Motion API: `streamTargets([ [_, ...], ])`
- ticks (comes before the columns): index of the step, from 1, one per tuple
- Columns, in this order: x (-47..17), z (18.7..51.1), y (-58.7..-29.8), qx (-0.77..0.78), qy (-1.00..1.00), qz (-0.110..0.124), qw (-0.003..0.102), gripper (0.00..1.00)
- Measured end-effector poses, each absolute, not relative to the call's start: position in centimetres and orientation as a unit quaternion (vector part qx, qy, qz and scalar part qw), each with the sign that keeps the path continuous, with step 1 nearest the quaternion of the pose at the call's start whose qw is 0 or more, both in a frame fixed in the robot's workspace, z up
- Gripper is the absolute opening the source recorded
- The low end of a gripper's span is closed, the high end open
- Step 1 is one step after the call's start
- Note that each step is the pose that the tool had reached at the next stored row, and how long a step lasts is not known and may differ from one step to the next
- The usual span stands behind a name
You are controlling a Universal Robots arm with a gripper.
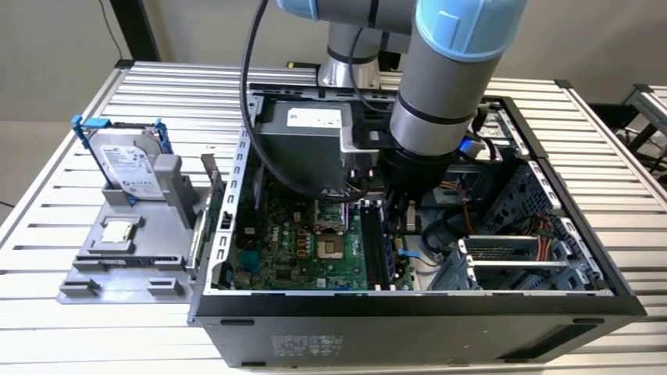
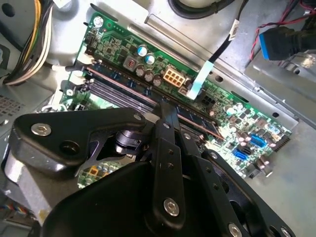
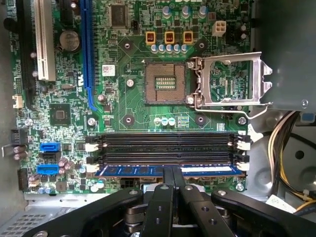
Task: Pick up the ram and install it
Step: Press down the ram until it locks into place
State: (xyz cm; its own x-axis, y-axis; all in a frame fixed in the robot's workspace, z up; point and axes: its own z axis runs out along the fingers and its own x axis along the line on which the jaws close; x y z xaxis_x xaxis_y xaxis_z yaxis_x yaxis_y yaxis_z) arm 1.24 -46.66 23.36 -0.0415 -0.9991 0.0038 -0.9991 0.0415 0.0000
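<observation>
pincer [image 3: 172, 174] clenched on ram [image 3: 133, 171] | ram in outermost slot | board edge just beside

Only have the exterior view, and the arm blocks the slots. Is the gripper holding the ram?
Observer: Yes. In the first wrist view the gripper is shut on the middle of the ram.
Operator: Where is the stick relative to the board?
Observer: It lies along the one of the four memory slots that is nearest the gripper. The other three are empty. I cannot tell whether it is fully seated.
</observation>
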Motion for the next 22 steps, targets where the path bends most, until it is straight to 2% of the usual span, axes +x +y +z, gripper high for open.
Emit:
streamTargets([
  [15, 1.3, 21.7, -46.6, 0.69, -0.723, 0.002, 0.002, 0.0],
  [22, 1.3, 24.1, -46.6, 0.69, -0.723, 0.001, 0.001, 0.0],
])
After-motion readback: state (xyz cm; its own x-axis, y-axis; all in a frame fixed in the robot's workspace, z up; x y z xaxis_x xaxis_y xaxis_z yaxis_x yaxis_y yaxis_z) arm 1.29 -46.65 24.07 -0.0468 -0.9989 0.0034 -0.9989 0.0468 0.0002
